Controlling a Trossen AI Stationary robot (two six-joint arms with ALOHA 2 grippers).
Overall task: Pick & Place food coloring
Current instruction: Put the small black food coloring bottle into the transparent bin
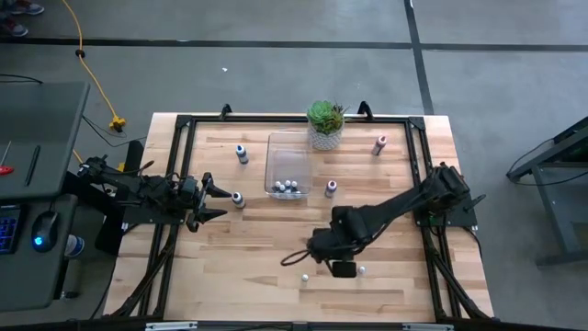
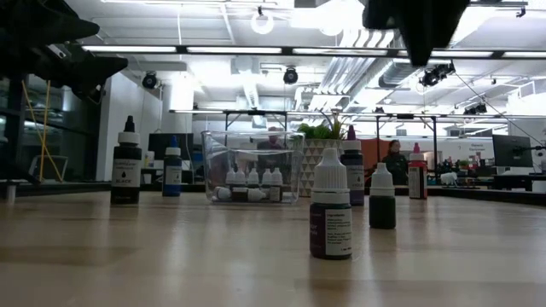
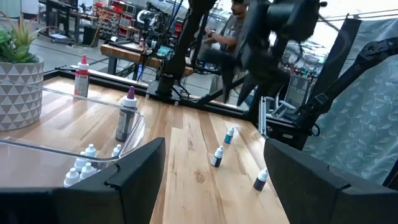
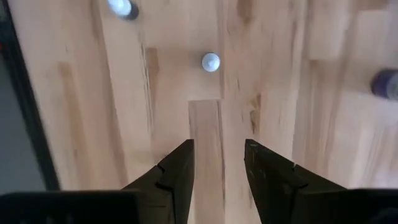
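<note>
Nearby, right gripper (image 4: 217, 163) over bare table (image 4: 205, 124).

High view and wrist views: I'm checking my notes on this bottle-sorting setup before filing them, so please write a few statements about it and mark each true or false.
1. The clear bin already holds several small bottles. True.
2. The right gripper is clamped on a bottle. False: its fingers stand apart with only bare wood between them.
3. The potted plant stands inside the bin. False: it stands outside, beside the bin's far corner.
4. The left gripper is open, near a bottle left of the bin. True.
5. All bottles are in the bin. False: several stand loose on the table, such as a red-capped one.
</note>
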